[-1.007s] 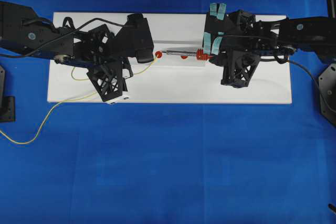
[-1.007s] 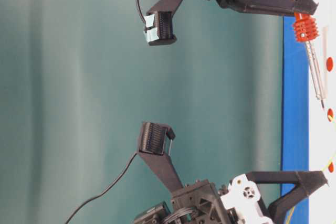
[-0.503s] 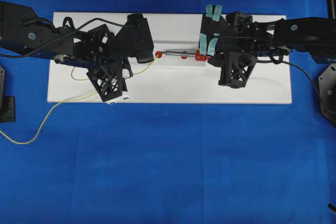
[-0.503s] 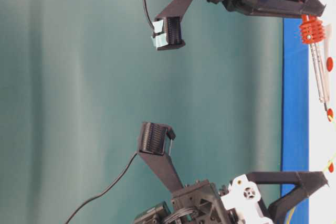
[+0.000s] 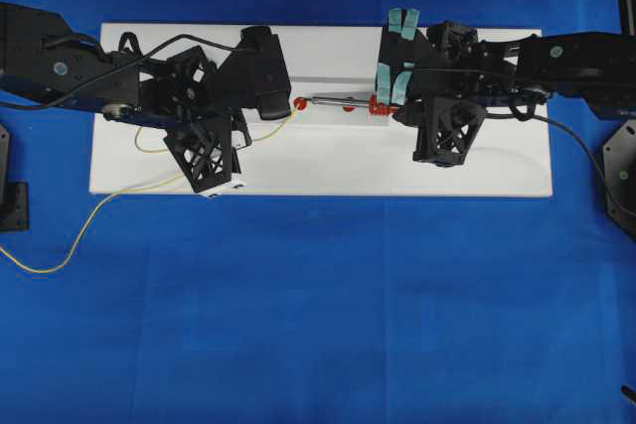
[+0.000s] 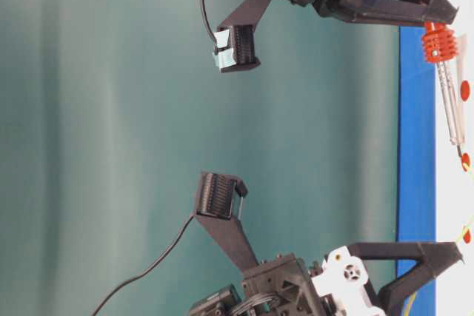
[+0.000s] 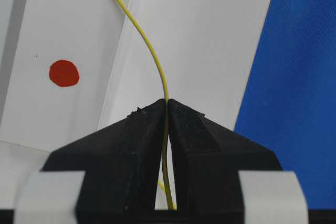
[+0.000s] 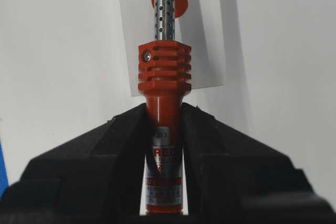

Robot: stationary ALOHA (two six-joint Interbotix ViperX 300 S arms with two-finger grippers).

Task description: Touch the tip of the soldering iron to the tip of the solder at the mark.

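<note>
A blue table (image 5: 318,305) carries a white board (image 5: 328,171) with red dots (image 7: 64,73) on it.

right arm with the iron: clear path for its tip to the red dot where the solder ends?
Probably yes. The right claw grips the soldering iron, whose tip sits at the red dot. Nothing lies between; the solder, pinched in the left claw, runs to that dot.

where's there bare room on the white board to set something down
Bare: the white board's near strip between the two grippers, and its far edge. Crowded: the middle line, where the soldering iron meets the solder, and under both arms.
</note>
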